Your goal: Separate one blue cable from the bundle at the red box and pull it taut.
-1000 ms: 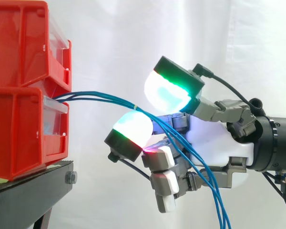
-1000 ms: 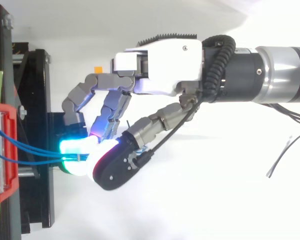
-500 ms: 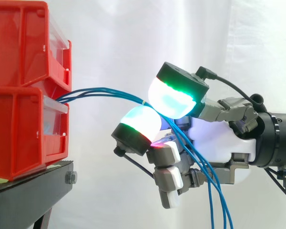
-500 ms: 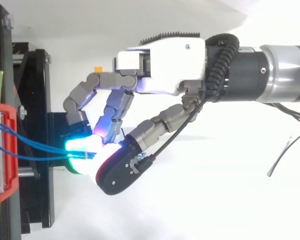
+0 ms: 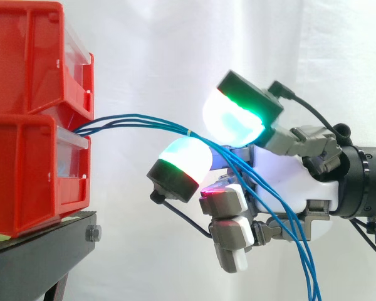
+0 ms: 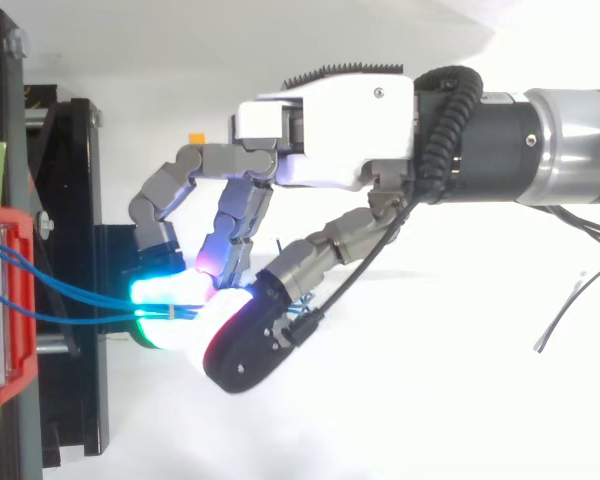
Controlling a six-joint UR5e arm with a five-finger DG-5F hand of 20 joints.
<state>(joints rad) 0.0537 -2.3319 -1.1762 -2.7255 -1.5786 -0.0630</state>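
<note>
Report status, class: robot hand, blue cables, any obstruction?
Robot hand curled round blue cables, whole bundle between its pads. None separated; cables arc slack from red box. No obstruction seen.

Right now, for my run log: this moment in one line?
hand | curled round cables | cables leave lower bin | bundled, sagging, not taut
</note>
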